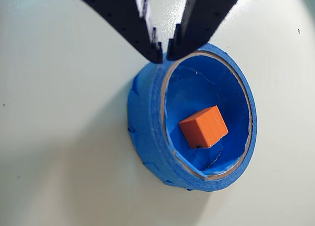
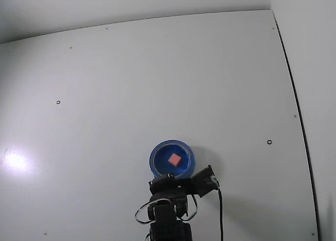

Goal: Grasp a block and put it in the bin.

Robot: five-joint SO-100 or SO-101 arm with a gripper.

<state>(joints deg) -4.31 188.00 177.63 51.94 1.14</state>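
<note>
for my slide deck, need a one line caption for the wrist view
Orange block resting inside the blue bin, with the gripper nearly closed and empty just above the rim.

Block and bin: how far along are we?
Done: the block lies inside the bin, free of the gripper. In hand: nothing; the jaws are nearly closed and empty above the bin's rim. Left: only pulling the arm back, as no other block shows on the table.
</note>
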